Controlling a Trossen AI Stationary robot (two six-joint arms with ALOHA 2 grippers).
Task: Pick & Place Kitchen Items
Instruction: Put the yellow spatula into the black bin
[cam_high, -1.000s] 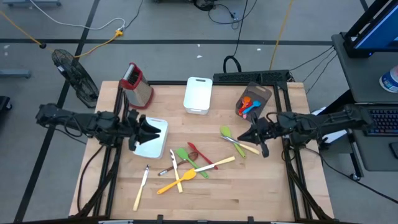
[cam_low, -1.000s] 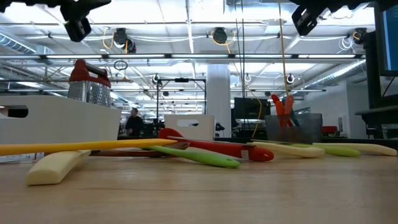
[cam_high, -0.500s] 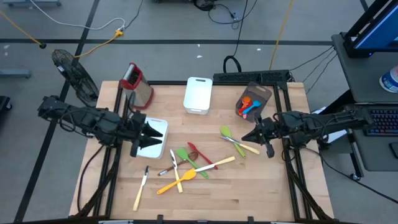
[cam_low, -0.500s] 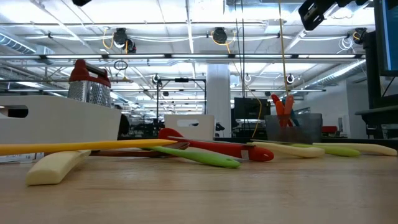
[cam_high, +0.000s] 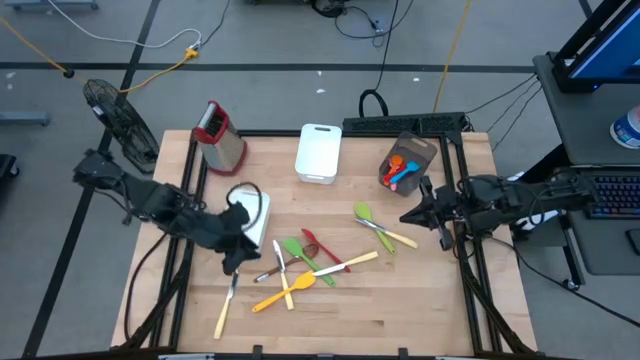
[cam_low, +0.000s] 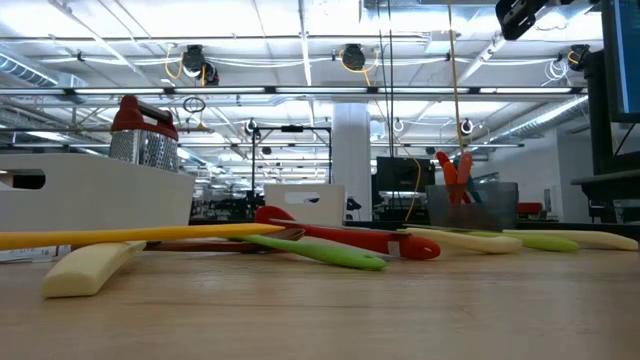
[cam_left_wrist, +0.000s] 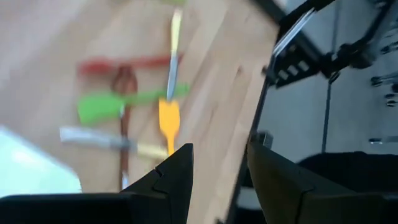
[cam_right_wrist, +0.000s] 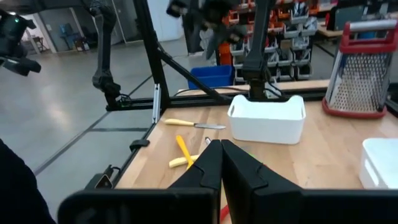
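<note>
Several kitchen items lie loose mid-table: a green spatula (cam_high: 292, 248), a red spoon (cam_high: 318, 244), a yellow spatula (cam_high: 284, 292), cream knives (cam_high: 226, 308) and a green spoon (cam_high: 362, 212). My left gripper (cam_high: 232, 258) hangs open above the pile's left edge, slanting down, with nothing between its fingers (cam_left_wrist: 179, 167). The left wrist view shows the blurred yellow spatula (cam_left_wrist: 168, 118) and green spatula (cam_left_wrist: 118, 106) ahead. My right gripper (cam_high: 408, 216) is shut and level over the table's right part, also seen in the right wrist view (cam_right_wrist: 221, 163) and at the top of the low view (cam_low: 520, 12).
A white tray (cam_high: 256, 212) lies beside the left arm. At the back stand a white bin (cam_high: 318, 152), a metal grater with a red top (cam_high: 218, 135) and a dark container (cam_high: 408, 160) holding red, orange and blue utensils. Bare wood lies near the front edge.
My left gripper has swung from above the white tray toward the near edge and the utensil pile, tipping from level to slanting down and rolling; it has left the top of the low view. My right gripper has drawn back a little toward the table's right edge.
</note>
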